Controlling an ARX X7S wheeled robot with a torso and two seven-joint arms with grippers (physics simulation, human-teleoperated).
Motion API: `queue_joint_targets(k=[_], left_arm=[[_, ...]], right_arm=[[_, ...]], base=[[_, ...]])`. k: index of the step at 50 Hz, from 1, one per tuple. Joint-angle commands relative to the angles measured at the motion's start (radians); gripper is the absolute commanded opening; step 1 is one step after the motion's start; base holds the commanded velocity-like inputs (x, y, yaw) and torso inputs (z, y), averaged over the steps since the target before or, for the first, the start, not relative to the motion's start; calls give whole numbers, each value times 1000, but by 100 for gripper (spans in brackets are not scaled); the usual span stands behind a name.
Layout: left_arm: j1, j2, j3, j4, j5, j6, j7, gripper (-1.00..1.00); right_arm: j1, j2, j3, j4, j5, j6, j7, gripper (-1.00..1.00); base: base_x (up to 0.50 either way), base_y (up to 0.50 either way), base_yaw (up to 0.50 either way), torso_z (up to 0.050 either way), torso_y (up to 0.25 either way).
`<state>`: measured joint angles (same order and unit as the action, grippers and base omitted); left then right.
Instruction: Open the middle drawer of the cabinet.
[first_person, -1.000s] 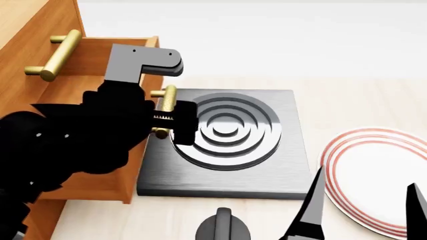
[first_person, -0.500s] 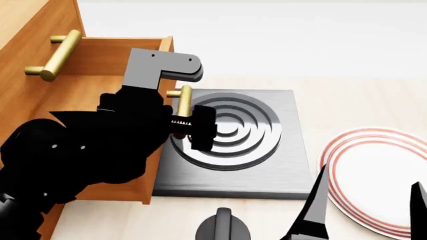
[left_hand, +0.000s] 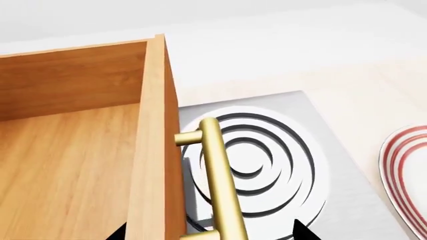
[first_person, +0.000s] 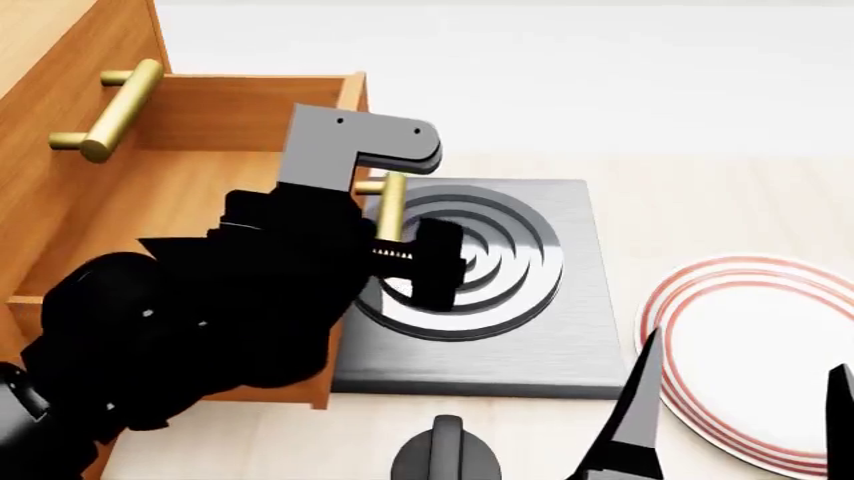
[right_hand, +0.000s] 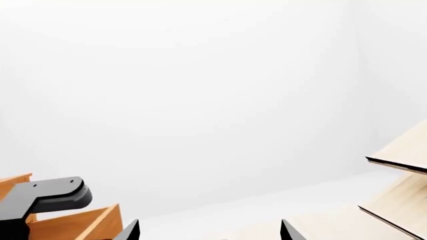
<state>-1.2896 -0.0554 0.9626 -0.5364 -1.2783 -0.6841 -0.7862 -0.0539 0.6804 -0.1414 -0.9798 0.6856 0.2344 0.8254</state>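
The orange-brown cabinet stands at the left. Its middle drawer is pulled out to the right, showing its bare wooden floor. My left gripper is open and straddles the drawer's brass bar handle. In the left wrist view the handle runs between the spread jaws of that gripper, one tip on the drawer side and one over the grey plate. My right gripper is open and holds nothing at the lower right, and its tips face a white wall.
The top drawer's brass handle sticks out above the open drawer. A grey square plate with raised rings lies under the drawer front. A white plate with red rings sits at the right. A dark knob is near the front.
The middle drawer has slid further out to the right, and my left gripper has moved with its handle. The right gripper has barely moved.
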Motion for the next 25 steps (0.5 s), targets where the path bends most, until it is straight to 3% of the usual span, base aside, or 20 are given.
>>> queue_joint_targets(k=[1, 9, 25], left_arm=[[-57, 54, 244, 106, -394, 197, 68, 100], [-110, 53, 383, 144, -507, 317, 78, 100], [-104, 34, 342, 301, -510, 440, 238, 100]], right_arm=[[0, 6, -1, 2, 6, -6, 6, 100], [-3, 10, 1, 2, 8, -13, 8, 100], [-3, 17, -4, 2, 8, -19, 14, 100]], base=[[0, 0, 0, 0, 0], [0, 0, 0, 0, 4], [0, 0, -2, 1, 0]])
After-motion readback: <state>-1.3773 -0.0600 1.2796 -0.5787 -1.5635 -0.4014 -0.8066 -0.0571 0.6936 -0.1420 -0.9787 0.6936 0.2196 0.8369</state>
